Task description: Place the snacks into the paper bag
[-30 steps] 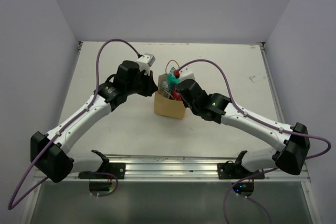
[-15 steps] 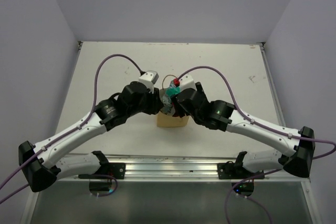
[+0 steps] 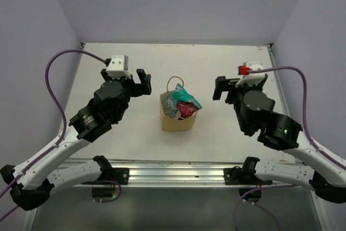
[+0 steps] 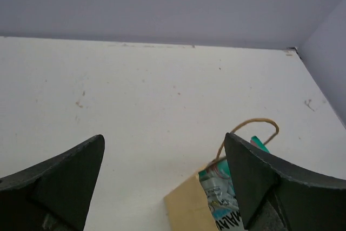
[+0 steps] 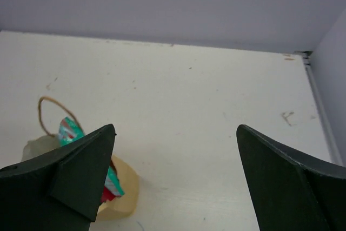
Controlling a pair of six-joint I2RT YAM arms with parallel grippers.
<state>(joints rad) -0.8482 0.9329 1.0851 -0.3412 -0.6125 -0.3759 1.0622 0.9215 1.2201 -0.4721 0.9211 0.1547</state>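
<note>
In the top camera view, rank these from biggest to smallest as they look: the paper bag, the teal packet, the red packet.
1. paper bag, clearly largest.
2. teal packet.
3. red packet: only the parts sticking out of the bag show, and its part looks smaller than the teal one's.

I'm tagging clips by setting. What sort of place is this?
Probably a robot test cell: a bare white table walled by plain panels, a left arm and right arm on a metal rail, and one paper bag of snacks.
</note>
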